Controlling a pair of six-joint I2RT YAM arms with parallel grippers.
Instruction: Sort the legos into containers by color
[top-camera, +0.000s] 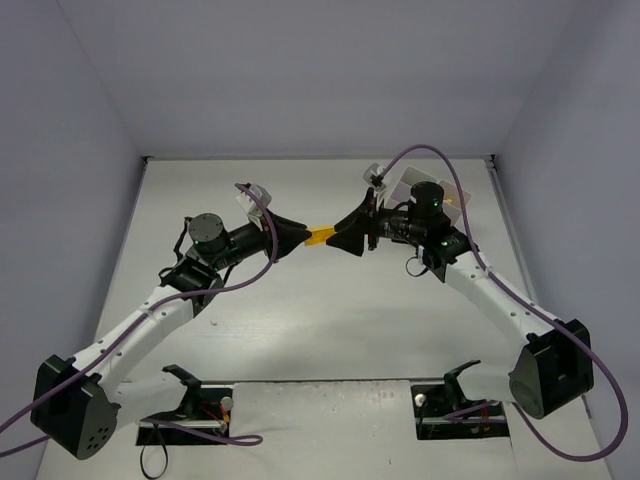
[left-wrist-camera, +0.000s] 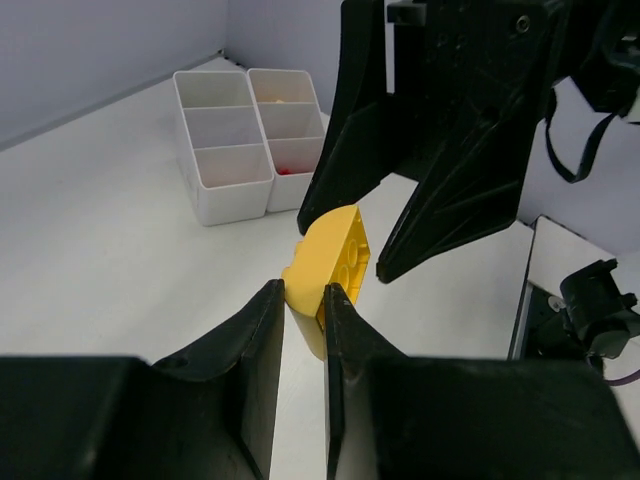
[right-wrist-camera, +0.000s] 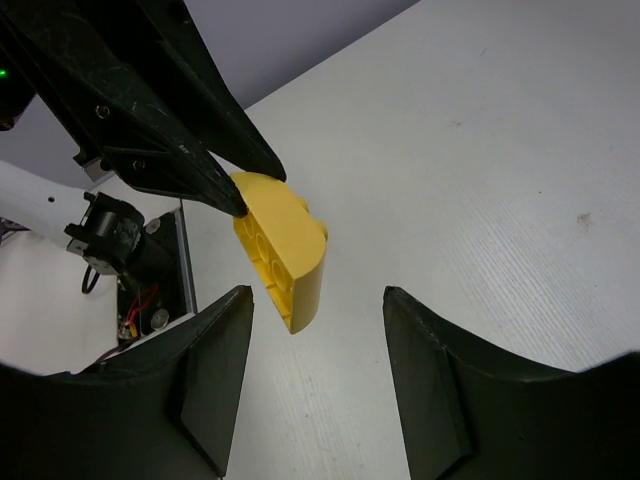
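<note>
Left fingers (left-wrist-camera: 252, 352) pinch curved yellow brick (left-wrist-camera: 332, 262) (plastic, seemingly).

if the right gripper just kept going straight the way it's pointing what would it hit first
The yellow brick, pinched by the left gripper. It sits right in front of the right gripper, whose jaws are open, so it would likely slide between them.

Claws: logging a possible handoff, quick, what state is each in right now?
Left claw: closed on the yellow brick.
Right claw: open around the brick's other end, not gripping.
</note>
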